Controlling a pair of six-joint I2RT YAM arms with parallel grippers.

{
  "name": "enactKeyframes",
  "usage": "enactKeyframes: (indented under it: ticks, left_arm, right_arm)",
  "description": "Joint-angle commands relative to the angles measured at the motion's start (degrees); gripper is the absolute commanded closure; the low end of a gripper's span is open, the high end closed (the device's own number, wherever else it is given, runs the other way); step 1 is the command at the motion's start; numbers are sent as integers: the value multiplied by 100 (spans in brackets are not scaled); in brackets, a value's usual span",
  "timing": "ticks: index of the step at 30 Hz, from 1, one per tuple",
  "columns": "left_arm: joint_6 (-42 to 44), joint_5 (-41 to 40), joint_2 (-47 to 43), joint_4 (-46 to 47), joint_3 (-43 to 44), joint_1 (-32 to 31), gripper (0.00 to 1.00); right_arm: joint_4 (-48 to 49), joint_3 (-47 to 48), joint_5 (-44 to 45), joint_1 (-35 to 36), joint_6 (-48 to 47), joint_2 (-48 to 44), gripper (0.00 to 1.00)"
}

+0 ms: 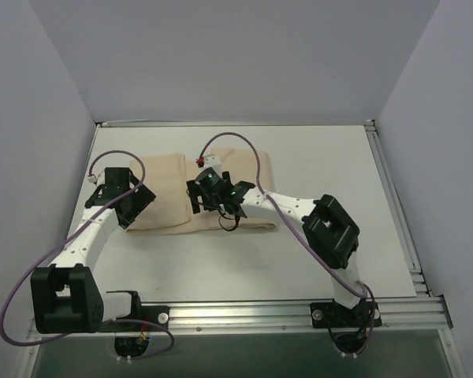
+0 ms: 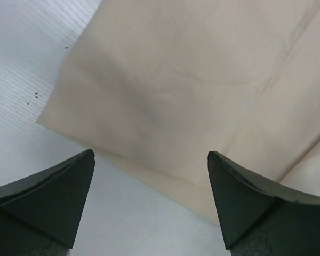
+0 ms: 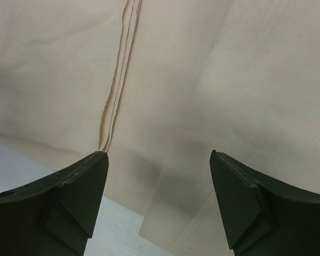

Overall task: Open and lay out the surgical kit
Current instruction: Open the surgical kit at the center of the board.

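Folded beige cloth wrap, flat, seamed; left fingers apart, right fingers apart.

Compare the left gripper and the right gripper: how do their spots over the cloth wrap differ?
The left gripper hangs by the cloth wrap at its near left corner; the right gripper hangs at the middle of its near edge. Bare table shows beside the left gripper; cloth with a fold seam fills most of the right gripper's view. Both are open and empty.
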Motion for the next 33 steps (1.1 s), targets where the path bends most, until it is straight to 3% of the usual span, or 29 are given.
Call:
enactKeyframes:
  ticks: [1, 3, 5, 11, 17, 28, 29, 32, 33]
  left_arm:
    - [22, 198, -182, 265, -115, -74, 3]
    - [-4, 260, -121, 353, -176, -92, 0]
    - [-109, 330, 11, 380, -203, -92, 9]
    - [-171, 418, 354, 450, -159, -153, 15]
    - [-224, 374, 459, 547, -150, -259, 15]
    - [-241, 313, 556, 564, -106, -364, 16]
    - [-241, 330, 565, 556, -98, -373, 16]
    - [-224, 330, 547, 556, -89, -382, 17]
    - [-215, 322, 539, 556, -80, -382, 18]
  right_arm:
    - [-958, 802, 1999, 412, -36, 532, 23]
    - [-1151, 1022, 2210, 545, -44, 780, 25]
    - [-1433, 1461, 2544, 580, 104, 1158, 29]
    - [-2040, 1919, 3309, 642, 281, 1563, 49]
    - [-2374, 2182, 3748, 659, 263, 1747, 55]
    - [-2524, 2551, 3749, 651, 158, 2011, 62]
    - [-2541, 2587, 3749, 650, 149, 2029, 74]
    - [-2664, 2692, 3898, 650, 210, 2003, 100]
    - [-2647, 2658, 3942, 668, 219, 1951, 100]
